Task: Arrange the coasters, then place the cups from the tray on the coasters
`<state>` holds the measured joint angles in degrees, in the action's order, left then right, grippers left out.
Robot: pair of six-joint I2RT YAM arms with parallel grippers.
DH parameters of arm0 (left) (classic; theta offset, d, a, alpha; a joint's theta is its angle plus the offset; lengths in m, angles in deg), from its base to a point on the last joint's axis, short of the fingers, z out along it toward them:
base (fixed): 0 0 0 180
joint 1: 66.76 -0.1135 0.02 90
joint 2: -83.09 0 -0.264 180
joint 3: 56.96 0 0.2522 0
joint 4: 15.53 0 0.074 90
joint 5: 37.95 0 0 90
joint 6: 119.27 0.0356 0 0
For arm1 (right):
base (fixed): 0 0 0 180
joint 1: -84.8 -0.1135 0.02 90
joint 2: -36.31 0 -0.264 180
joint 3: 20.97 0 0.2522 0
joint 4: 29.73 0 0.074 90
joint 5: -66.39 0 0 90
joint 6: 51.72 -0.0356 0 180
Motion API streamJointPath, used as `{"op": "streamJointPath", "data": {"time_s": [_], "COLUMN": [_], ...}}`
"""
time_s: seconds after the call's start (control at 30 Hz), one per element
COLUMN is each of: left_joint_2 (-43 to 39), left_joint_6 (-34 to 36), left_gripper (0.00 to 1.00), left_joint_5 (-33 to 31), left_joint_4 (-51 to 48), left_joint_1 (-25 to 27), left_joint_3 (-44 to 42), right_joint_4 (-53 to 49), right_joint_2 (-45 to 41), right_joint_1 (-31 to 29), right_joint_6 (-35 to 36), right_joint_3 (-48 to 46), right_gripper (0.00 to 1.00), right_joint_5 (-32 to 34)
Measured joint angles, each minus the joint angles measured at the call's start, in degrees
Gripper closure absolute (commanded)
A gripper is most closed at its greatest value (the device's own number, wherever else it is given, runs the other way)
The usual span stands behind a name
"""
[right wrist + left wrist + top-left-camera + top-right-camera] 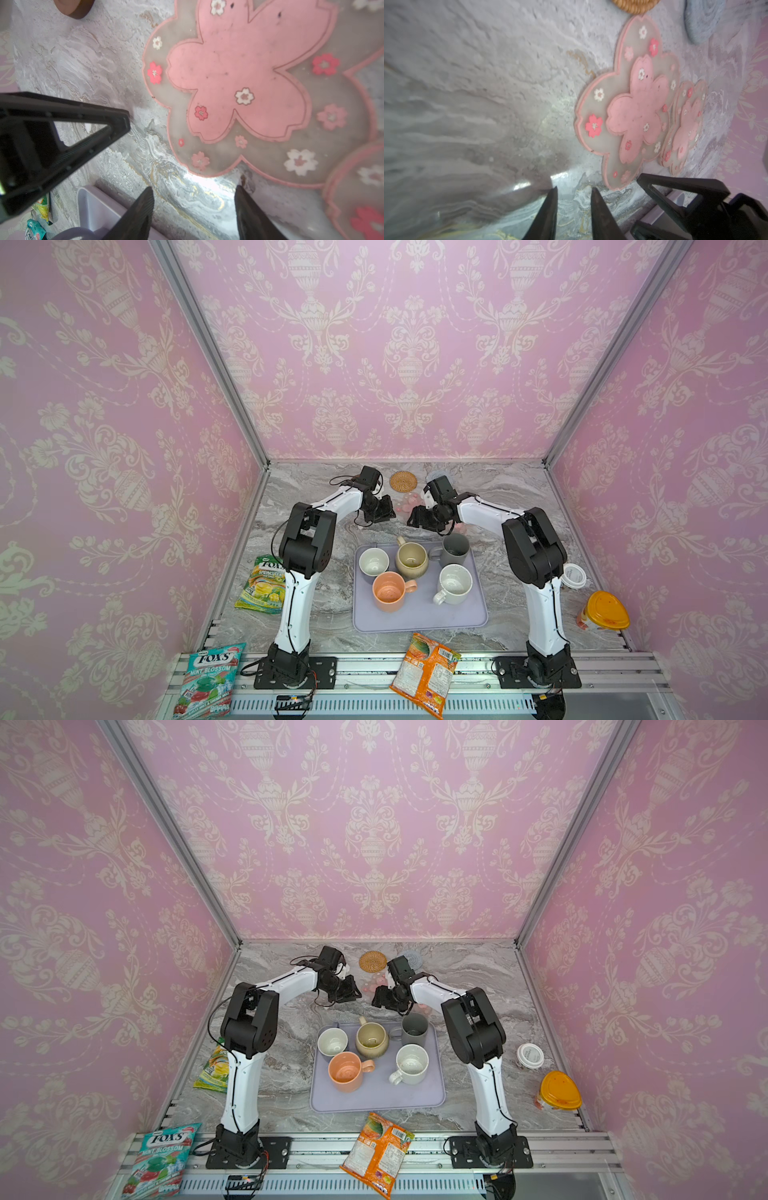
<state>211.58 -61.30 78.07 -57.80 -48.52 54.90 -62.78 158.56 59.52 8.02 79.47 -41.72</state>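
While both arms reach over the surface (540,489) beyond the tray (419,620), you have the left end effector (574,188) narrowly parted and empty, the right end effector (194,187) wider, also empty. A pink-flower coaster (633,108) lies flat just ahead of both, its twin (685,124) just beside it. The rattan coaster (403,481) lies farther back on the surface. All five cups (455,583) stand on the tray.

Centre of frame: tray (376,1100) bearing lavender cup (332,1041), beige-olive cup (371,1040), dark grey cup (414,1030), peach cup (345,1072), white cup (411,1064). Above it, left hand (350,991) and right hand (380,998) face each other; rattan coaster (372,961) and blue-grey coaster (414,957) lie higher.
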Motion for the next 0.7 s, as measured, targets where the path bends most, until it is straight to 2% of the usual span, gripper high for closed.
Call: {"op": "streamJointPath", "data": {"time_s": [0.33,0.7], "left_joint_2": [8.0,12.0], "left_joint_6": [1.8,2.5], "left_gripper": [0.70,0.70], "left_joint_5": [-1.1,-0.7], "left_joint_4": [-0.2,1.9], "left_joint_1": [-0.2,-0.1], "left_joint_3": [13.4,16.9], "right_joint_4": [1.2,4.1], "right_joint_2": [-1.4,-3.4], "right_joint_1": [0.1,2.1], "right_joint_6": [0.0,-1.1], "right_joint_3": [-2.3,-6.0], "right_gripper": [0.35,0.34], "right_joint_5": [0.8,0.8]}}
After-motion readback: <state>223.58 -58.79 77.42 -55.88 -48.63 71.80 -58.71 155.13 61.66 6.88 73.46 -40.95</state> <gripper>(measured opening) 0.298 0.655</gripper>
